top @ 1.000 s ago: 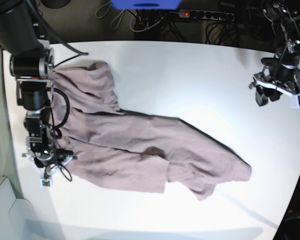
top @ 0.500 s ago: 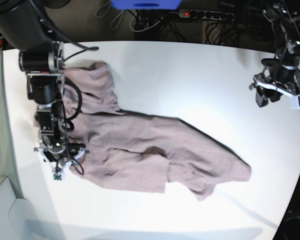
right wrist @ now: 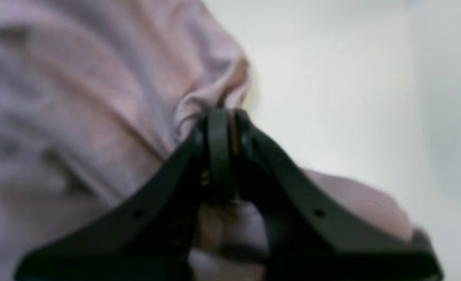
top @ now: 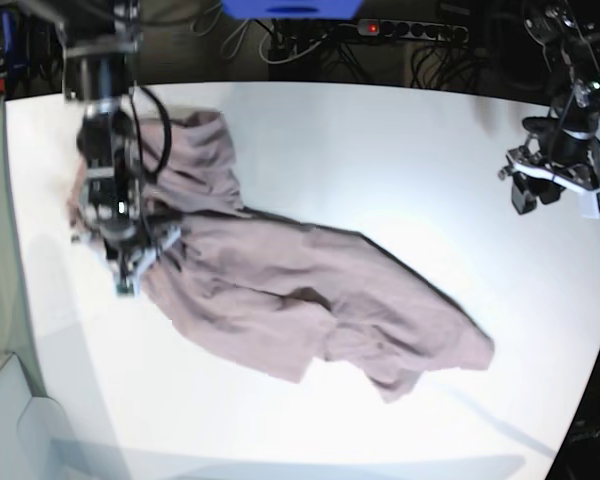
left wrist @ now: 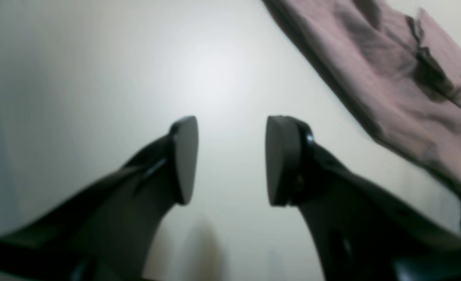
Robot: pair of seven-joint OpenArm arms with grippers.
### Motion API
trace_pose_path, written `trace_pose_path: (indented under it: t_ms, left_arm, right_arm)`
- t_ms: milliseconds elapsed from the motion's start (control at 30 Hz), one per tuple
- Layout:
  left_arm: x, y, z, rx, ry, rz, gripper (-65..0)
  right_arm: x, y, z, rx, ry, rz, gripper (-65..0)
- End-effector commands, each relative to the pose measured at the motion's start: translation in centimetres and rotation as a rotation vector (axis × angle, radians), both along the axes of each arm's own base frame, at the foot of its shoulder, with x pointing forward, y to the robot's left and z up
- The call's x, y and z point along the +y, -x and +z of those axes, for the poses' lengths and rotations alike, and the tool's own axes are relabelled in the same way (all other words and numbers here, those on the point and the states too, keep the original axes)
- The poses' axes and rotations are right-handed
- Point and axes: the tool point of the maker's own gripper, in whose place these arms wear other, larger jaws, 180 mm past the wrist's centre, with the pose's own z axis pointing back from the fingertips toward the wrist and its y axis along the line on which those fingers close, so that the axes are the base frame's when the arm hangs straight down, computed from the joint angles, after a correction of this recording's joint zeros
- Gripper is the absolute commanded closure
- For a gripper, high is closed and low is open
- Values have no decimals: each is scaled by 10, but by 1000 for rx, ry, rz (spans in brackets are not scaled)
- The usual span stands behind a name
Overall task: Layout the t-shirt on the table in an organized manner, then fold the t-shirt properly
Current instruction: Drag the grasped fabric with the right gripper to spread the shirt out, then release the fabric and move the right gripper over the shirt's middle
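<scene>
The right gripper (right wrist: 224,128) pinches a thin fold of the t-shirt (top: 280,290) near the table's (top: 380,150) left edge; it may slip. The left gripper (left wrist: 230,160) hangs spread, empty.

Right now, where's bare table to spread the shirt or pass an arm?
Free: the table between the t-shirt and the open left gripper, plus the near strip below the shirt. Crowded: the base view's left, where the right gripper pinches bunched fabric.
</scene>
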Motion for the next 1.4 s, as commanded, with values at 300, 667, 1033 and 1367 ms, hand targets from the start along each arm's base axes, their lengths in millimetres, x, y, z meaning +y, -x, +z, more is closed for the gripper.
trace_pose_path:
  t_ms: [300,667,1033,1367]
  left_arm:
    - [2,-6,12,-43,-17,-4,-276]
    - [2,-4,12,-40,-16,-5,-276]
    - [2,-6,13,-46,-16,-5,-276]
    - [1,-6,15,-50,-17,-6,-279]
  right_arm:
    - [13,4,138,-351,40,67,0]
    - [-84,0,135,-288,42,-239,0]
    - [-142,40,105,-206,48,-417,0]
    - [-144,44,110,-183,50,-428,-261]
